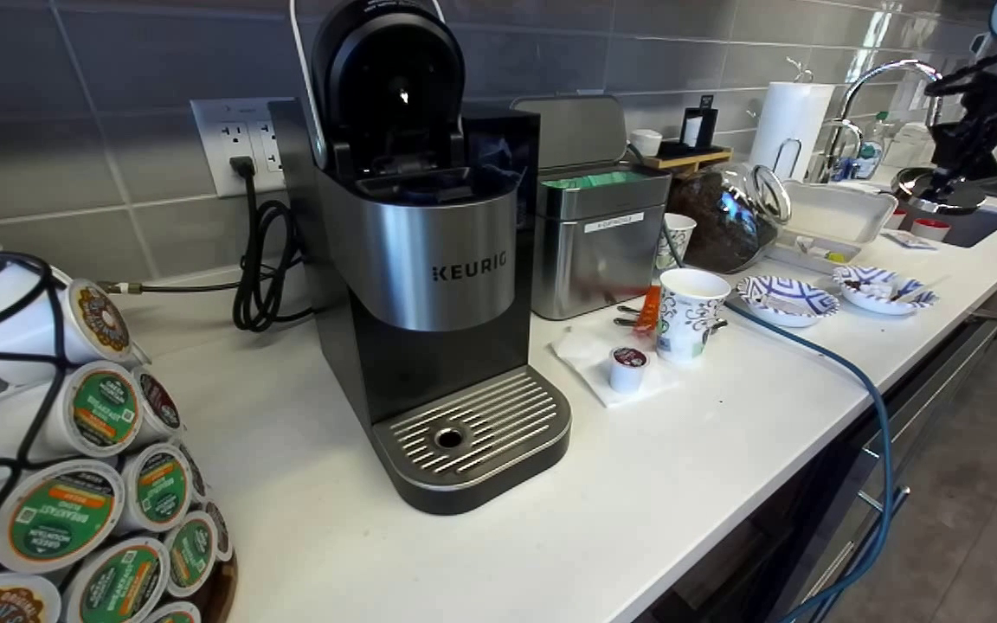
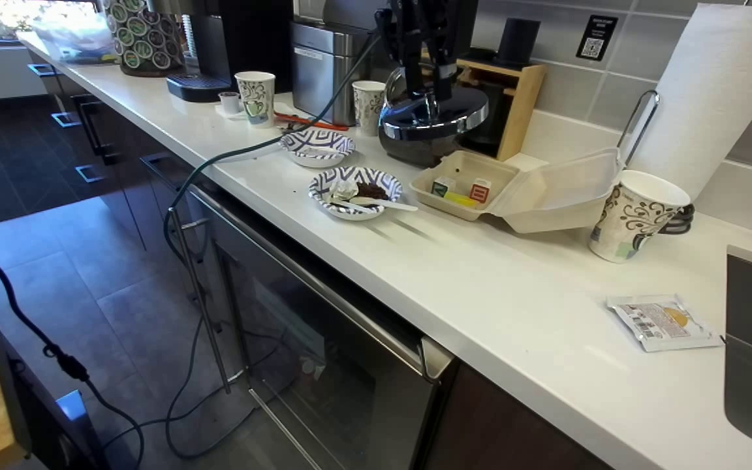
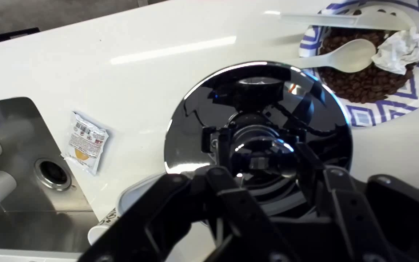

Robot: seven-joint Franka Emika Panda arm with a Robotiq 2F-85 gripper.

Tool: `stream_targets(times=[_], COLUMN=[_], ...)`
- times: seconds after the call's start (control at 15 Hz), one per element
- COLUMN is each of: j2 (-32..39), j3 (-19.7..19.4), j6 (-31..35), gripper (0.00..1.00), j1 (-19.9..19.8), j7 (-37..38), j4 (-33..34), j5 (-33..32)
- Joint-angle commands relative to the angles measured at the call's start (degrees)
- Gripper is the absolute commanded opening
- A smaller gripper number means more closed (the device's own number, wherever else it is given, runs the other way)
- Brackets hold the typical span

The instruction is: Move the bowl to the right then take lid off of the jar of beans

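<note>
Lid point(image 2: 459, 109) risk: glossy knob point(image 3: 258, 151) could slide from claw point(image 3: 264, 155); lowered here, lid may clip the bean bowl point(image 3: 387, 112), spilling beans point(image 3: 362, 87).
Claw: closed to knob width, holding lid clear of jar point(image 1: 723, 225).
Lid count: one.
Jar count: one, uncovered.
Bowls point(image 2: 314, 137): two, on worktop point(image 2: 513, 294) near jar; task's bowl uncertain.
Patterned cups point(image 2: 256, 98): three.

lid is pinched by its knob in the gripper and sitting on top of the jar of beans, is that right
Not quite: the lid is not on the jar of beans; an exterior view shows it held apart from the jar, with a gap between them. The rest stands: the gripper has it pinched by its knob.
</note>
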Motion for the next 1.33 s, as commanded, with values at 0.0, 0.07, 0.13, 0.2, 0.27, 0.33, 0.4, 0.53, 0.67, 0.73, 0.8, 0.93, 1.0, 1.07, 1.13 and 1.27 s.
stream_targets(times=[0.0, 0.07, 0.13, 0.2, 0.27, 0.33, 0.4, 0.53, 0.67, 0.73, 0.8, 0.93, 1.0, 1.07, 1.13, 1.27], j2=[7.1, 8.9, 10.7, 12.5, 14.4, 16.0, 17.7, 21.1, 24.7, 26.1, 27.7, 30.3, 31.0, 32.0, 32.8, 34.8], j3=[-0.3, -0.1, 0.1, 0.5, 0.8, 1.0, 1.1, 1.6, 1.2, 1.0, 1.0, 0.8, 2.2, 2.4, 2.6, 3.1], j6=[-3.3, -4.3, -5.0, -6.1, -8.4, -10.2, -12.1, -15.8, -20.5, -22.5, -24.5, -27.1, -26.7, -26.6, -26.0, -25.1], gripper=[0.21, 0.21, 0.21, 0.21, 0.21, 0.21, 0.21, 0.21, 0.21, 0.21, 0.21, 0.21, 0.21, 0.21, 0.21, 0.21], j1=[-2.1, -2.9, -3.8, -4.8, -5.9, -6.6, -7.3, -9.1, -10.3, -10.8, -11.4, -12.1, -13.3, -13.6, -13.9, -14.4], j7=[1.7, 1.6, 1.8, 1.9, 1.9, 1.8, 2.0, 2.0, 1.3, 1.5, 1.5, 2.2, 3.8, 5.6, 7.1, 10.2], j4=[8.9, 11.0, 13.3, 15.7, 18.5, 20.7, 22.9, 27.9, 33.3, 35.4, 37.7, 41.0, 41.5, 42.6, 43.4, 45.7], j5=[0.0, 0.8, 1.3, 2.2, 3.0, 3.2, 3.2, 4.1, 6.0, 6.2, 6.4, 6.4, 5.4, 5.8, 5.8, 5.7])
